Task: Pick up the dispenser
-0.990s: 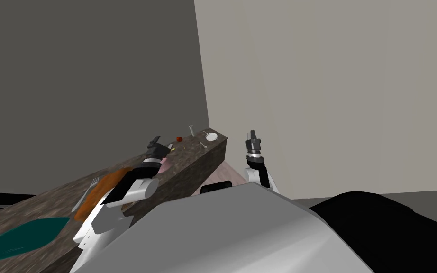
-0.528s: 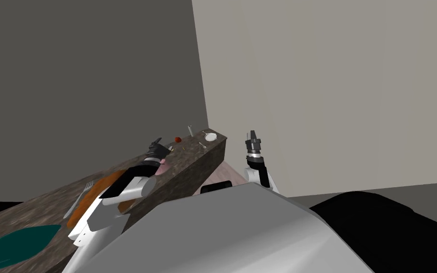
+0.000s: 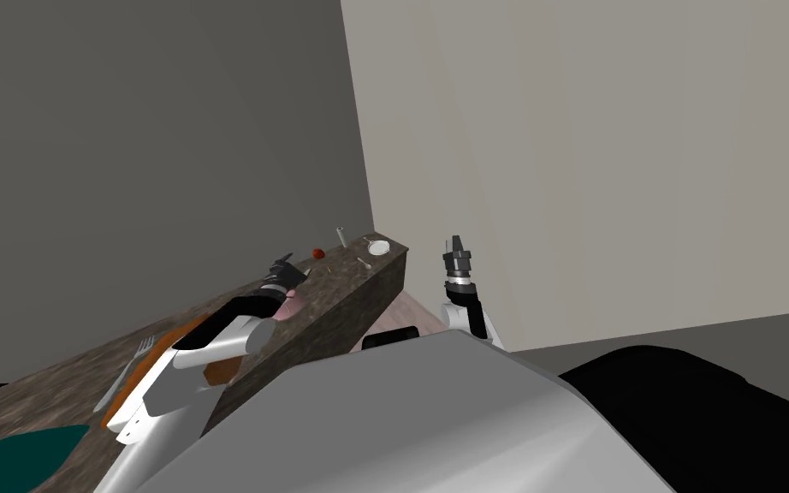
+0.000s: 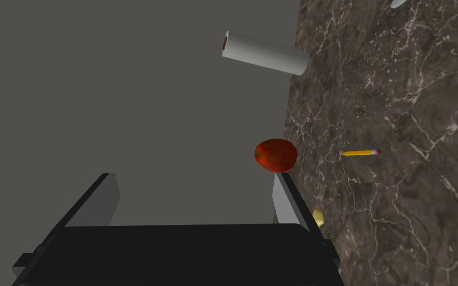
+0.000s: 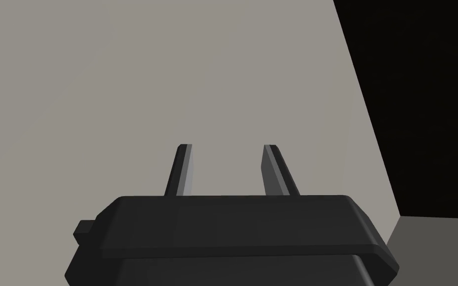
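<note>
**Dark marble worktop, left hand short of the dispenser**

Brown veined stone runs along a dark grey wall to a corner where a lighter wall begins, and this worktop (image 3: 339, 282) carries everything I can see. The dispenser (image 3: 341, 236), a plain light grey cylinder, stands upright near the far end, at the edge by the dark wall. In the left wrist view the dispenser (image 4: 265, 53) shows a dark reddish top end.

I have the left gripper (image 3: 280, 272) low over the worktop, pointing along it towards that end. Its fingers (image 4: 286, 201) are spread wide with nothing between them. The dispenser is well beyond their tips and untouched.

A red apple (image 4: 275, 155) sits just past one fingertip, between my hand and the dispenser. A yellow pencil (image 4: 360, 153) lies beside the apple, and a small yellowish thing (image 4: 318, 217) that I cannot identify sits by the same finger.

Near the far end are a white bowl (image 3: 381, 247) and a small grey utensil (image 3: 365, 263). Under my left forearm lie a pink thing (image 3: 287, 305) and an orange patch (image 3: 123, 395). A fork (image 3: 127, 372) lies next to the patch, and a teal shape (image 3: 16, 445) is nearer to me.

The right gripper (image 3: 455, 248) is raised off the worktop's end, by the light wall. Its fingers (image 5: 183, 169) stand apart with a narrower gap, holding nothing.
</note>
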Available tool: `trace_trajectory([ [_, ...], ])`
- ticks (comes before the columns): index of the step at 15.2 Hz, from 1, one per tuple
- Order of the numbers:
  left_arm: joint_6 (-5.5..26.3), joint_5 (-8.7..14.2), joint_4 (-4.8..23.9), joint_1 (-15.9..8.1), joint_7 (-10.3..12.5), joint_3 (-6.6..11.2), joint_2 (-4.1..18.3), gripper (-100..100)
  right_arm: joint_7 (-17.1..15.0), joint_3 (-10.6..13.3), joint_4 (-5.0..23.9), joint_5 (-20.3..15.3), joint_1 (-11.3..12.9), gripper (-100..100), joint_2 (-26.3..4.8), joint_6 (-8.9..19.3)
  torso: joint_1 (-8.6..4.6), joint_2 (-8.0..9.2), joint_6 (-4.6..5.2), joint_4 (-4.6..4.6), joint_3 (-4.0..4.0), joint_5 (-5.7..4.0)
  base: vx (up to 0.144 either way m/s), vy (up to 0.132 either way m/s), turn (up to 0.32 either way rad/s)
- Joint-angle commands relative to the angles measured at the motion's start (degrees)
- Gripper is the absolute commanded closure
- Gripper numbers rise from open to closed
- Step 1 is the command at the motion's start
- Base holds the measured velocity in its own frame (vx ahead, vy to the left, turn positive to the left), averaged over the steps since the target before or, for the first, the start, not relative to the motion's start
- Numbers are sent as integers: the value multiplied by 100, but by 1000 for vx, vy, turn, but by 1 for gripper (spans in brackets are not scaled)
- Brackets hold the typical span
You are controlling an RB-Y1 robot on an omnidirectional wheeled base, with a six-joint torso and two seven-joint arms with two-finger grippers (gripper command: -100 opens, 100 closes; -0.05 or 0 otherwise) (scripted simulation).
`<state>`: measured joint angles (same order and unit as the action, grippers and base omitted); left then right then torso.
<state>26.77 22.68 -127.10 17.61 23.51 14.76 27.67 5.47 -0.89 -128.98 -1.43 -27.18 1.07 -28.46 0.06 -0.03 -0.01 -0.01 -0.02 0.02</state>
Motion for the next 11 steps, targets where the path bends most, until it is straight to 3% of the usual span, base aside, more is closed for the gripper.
trace_trajectory([
  [1, 286, 184, 104, -92, 130, 96, 149, -100, 0, 0, 0, 0, 0, 0, 0, 0, 0, 0, 0, 0, 0, 0, 2, 11, -70],
  [4, 601, 184, 104, -92, 130, 96, 149, -100, 0, 0, 0, 0, 0, 0, 0, 0, 1, -1, 1, 0, 0, 0, 3, 14, -47],
  [5, 745, 362, 189, -165, 254, 192, 288, -100, 0, 0, 0, 0, 0, 0, 0, 0, 0, 0, 0, 0, 0, 0, 4, 16, -62],
  [8, 1072, 362, 189, -165, 254, 192, 288, -100, 0, 0, 0, 0, 0, 0, 0, 0, 2, -1, 1, 0, -1, 1, 3, 16, -46],
  [9, 1218, 539, 273, -237, 378, 287, 424, -100, 0, 0, 0, 0, 0, 0, 0, 0, 0, 0, 0, 0, 0, 0, 1, 12, -79],
  [11, 1428, 539, 273, -237, 378, 287, 424, -100, 0, 0, 0, 0, 0, 0, 0, 0, 1, 0, 2, 0, 0, 0, 2, 17, -67],
])
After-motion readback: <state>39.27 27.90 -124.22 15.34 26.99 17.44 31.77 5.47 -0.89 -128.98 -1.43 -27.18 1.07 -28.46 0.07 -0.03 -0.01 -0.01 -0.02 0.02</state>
